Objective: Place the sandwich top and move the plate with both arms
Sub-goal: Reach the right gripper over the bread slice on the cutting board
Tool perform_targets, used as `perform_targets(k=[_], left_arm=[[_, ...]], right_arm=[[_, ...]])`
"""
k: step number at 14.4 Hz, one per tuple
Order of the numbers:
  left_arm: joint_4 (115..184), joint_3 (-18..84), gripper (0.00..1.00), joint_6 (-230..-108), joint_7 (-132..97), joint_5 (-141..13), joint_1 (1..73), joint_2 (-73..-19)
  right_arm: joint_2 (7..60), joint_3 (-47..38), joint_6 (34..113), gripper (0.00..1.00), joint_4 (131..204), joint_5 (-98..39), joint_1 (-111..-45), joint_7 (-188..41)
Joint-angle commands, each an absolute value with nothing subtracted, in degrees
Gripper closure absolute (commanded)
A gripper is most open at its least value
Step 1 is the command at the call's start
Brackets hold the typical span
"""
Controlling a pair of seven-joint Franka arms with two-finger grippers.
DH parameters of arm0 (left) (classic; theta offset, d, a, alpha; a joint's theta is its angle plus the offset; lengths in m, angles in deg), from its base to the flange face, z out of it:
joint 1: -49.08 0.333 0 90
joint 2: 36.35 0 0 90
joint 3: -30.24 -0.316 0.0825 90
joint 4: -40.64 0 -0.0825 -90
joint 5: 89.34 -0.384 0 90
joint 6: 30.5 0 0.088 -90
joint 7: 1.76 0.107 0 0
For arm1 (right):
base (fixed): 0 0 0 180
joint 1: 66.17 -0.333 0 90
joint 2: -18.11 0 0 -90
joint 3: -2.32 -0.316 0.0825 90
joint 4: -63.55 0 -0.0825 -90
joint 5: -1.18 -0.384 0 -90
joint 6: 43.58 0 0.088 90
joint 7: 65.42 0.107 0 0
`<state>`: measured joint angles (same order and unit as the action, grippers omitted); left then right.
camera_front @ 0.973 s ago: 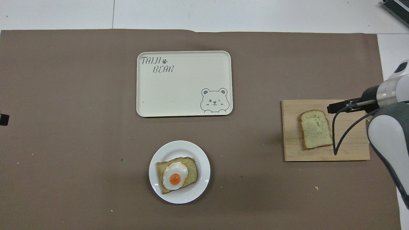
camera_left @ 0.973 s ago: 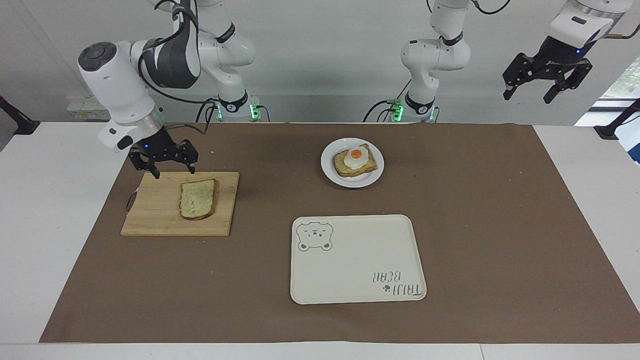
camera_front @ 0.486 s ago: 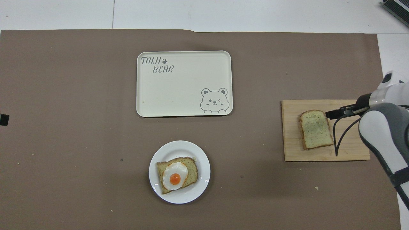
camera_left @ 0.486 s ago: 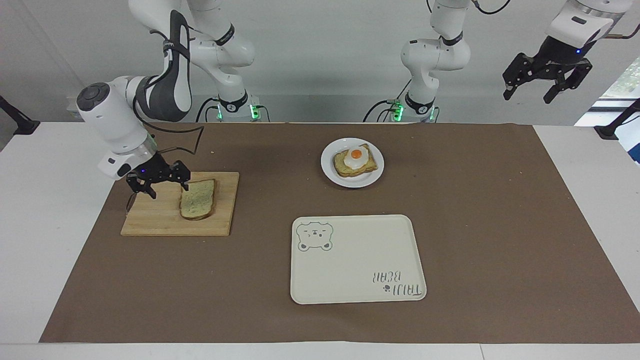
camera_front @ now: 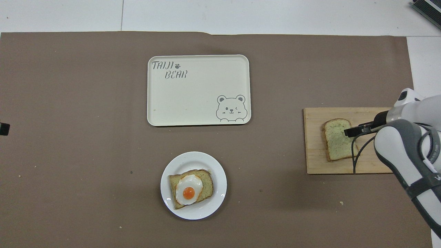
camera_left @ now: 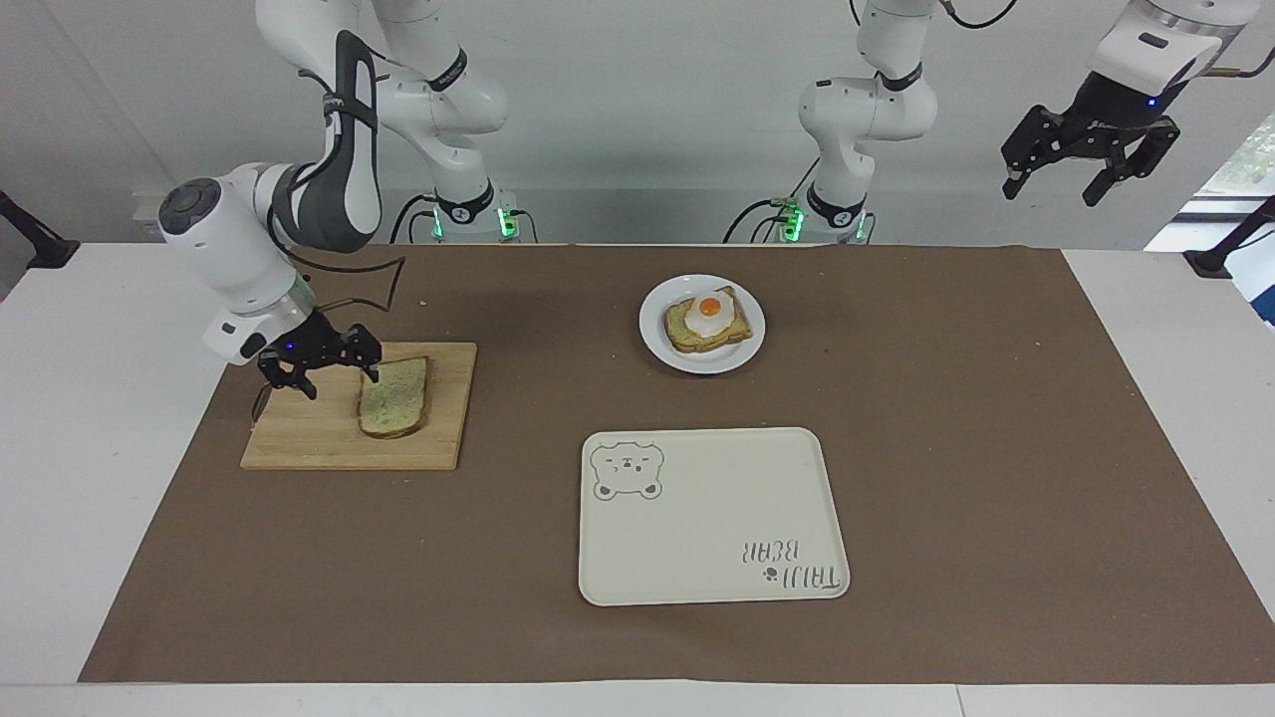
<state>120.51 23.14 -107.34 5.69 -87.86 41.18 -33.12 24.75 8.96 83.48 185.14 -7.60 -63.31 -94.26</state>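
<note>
At the worktop's right-arm end:
Right gripper (camera_left: pixel 332 369): jaws spread, empty, low at the bread (camera_left: pixel 394 396) edge on the board (camera_left: pixel 299 438).
Advice: straddle the crust, close gently, lift level.
Plate (camera_left: pixel 749 344): mid-worktop, near the robots' edge, holding egg toast (camera_left: pixel 705 319).
Left gripper (camera_left: pixel 1086 159): open, empty, waiting high.

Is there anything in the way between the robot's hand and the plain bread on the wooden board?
Nothing visible. The right gripper is open, low over the wooden board, right beside the sandwich top, with only bare board between them. The left gripper waits up high at its own end of the table.
</note>
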Motion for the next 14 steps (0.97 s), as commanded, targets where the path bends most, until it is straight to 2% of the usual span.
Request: perform_targets(k=[1, 12, 13, 14], left_arm=[[121.24, 22.60, 0.00, -106.88, 6.15, -87.40, 40.73, -32.13], [121.24, 22.60, 0.00, -106.88, 6.15, -87.40, 40.73, -32.13], [121.24, 22.60, 0.00, -106.88, 6.15, -87.40, 40.73, -32.13], [121.24, 22.60, 0.00, -106.88, 6.15, -87.40, 40.73, -32.13]], right_arm=[[25.13, 8.65, 84.92, 0.00, 186.95, -9.36, -62.57, -96.89], [27.77, 8.65, 87.82, 0.00, 188.18, -12.97, -60.90, -101.55], [27.77, 8.65, 87.82, 0.05, 188.27, -13.05, -60.90, -101.55], [27.69, 8.65, 87.73, 0.19, 188.27, -13.06, -60.90, -101.55]])
